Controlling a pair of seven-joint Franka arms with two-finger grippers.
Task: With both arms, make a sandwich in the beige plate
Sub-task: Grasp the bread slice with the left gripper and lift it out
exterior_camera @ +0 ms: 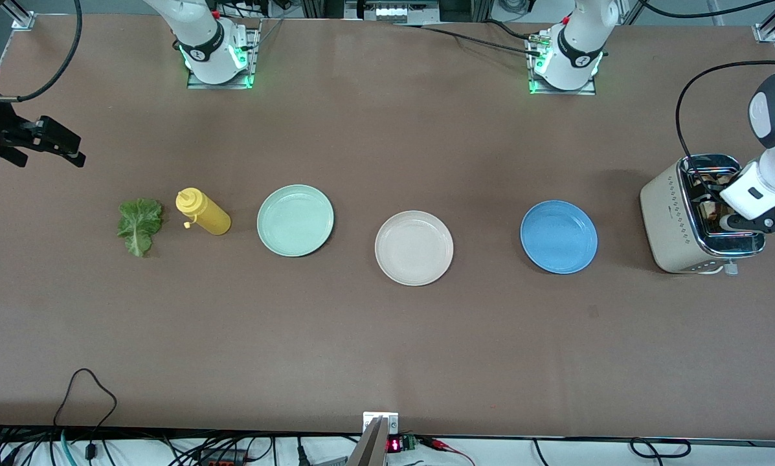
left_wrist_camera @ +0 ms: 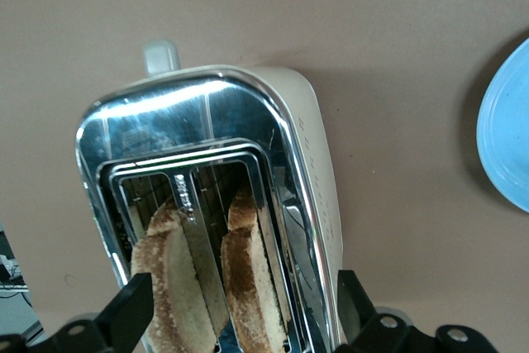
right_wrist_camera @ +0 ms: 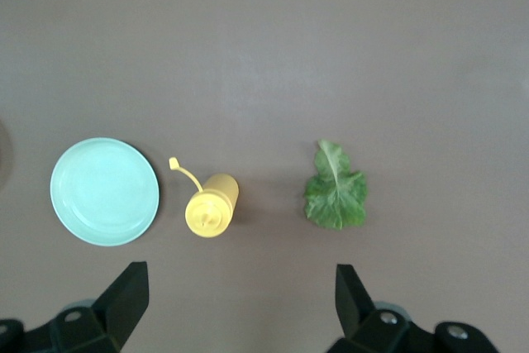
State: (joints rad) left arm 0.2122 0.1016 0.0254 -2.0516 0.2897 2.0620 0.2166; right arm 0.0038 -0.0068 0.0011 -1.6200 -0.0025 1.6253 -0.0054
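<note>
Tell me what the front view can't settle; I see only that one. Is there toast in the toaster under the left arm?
Observer: Yes. The left wrist view shows two toast slices standing in the toaster slots.
Operator: Is the left gripper closed on one?
Observer: No. The left gripper is open over the toaster, one finger on either side of the slots.
Operator: And the right gripper?
Observer: The right gripper is open too, up over the table, looking down on the lettuce leaf, yellow squeeze bottle and mint-green plate.
</note>
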